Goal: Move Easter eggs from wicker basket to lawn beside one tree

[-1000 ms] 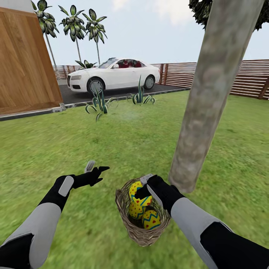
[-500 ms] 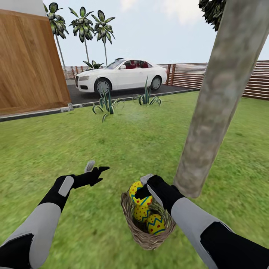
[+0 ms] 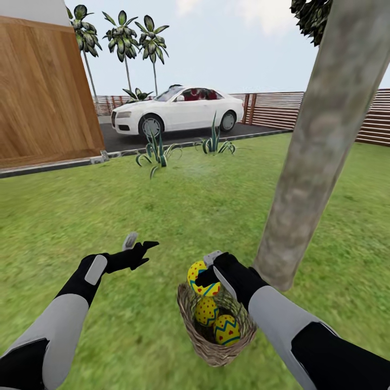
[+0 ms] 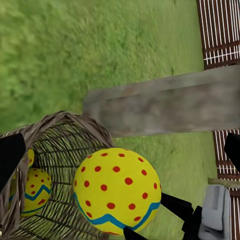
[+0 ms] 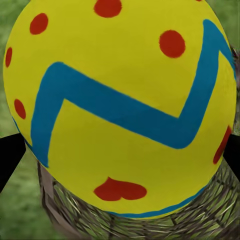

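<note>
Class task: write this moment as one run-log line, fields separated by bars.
right pincer: shut on top egg, above wicker basket | eggs in basket: two | left pincer: open, over lawn | tree: beside basket

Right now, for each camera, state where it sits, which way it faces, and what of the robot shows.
Head view: on the head, looking forward and down over the lawn; both arms show, the left gripper and the right gripper on an egg.
Left wrist view: by the left gripper, facing the wicker basket and the tree; dark finger edges show.
Right wrist view: by the right gripper, facing the held egg; finger edges flank it.
Shared: that egg and the basket.
</note>
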Robot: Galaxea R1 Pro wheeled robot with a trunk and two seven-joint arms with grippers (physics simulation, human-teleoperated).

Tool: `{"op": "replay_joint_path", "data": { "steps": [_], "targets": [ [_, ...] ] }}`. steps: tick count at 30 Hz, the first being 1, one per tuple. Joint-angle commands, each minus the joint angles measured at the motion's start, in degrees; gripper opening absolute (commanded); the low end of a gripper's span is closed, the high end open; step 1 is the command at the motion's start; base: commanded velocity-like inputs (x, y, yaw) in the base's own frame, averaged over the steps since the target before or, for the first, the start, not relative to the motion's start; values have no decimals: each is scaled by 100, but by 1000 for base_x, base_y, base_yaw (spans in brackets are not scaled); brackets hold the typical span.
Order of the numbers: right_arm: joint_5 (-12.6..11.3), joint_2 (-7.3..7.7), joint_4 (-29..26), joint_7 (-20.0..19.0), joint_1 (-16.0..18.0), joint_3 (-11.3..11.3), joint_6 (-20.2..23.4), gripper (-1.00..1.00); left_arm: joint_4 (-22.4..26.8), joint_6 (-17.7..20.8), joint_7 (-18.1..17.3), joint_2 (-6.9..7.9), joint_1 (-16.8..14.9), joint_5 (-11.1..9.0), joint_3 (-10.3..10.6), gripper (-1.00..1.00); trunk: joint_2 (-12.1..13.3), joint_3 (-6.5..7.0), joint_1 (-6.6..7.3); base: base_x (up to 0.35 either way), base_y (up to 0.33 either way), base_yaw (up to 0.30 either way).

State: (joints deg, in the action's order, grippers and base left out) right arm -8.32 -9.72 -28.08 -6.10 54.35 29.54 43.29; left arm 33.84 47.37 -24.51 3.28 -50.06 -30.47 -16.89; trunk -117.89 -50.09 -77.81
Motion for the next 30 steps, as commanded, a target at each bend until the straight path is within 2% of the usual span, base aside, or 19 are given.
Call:
{"op": "replay_joint_path", "data": {
  "steps": [1, 8, 16, 23, 30],
  "targets": [
    [-56, 5, -5, 19, 6, 34, 21, -100, 0, 36, -19, -3, -4, 14, -25, 100, 39, 13, 23, 0, 0, 6],
    [-56, 6, -5, 19, 6, 34, 25, -100, 0, 36, -19, -3, -4, 14, -25, 100, 320, 139, 177, -5, 0, 0],
    [-56, 6, -5, 17, 6, 34, 26, -100, 0, 36, -19, -3, -4, 14, -25, 100, 641, 282, 353, -291, 0, 0],
    [-56, 13, -5, 13, 6, 34, 30, -100, 0, 36, -17, -3, -4, 14, -25, 100, 922, 408, 506, -33, 0, -4],
    [-56, 14, -5, 12, 6, 34, 30, -100, 0, 36, -15, -3, -4, 14, -25, 100, 1202, 549, 660, 0, 0, -186]
  ]
}}
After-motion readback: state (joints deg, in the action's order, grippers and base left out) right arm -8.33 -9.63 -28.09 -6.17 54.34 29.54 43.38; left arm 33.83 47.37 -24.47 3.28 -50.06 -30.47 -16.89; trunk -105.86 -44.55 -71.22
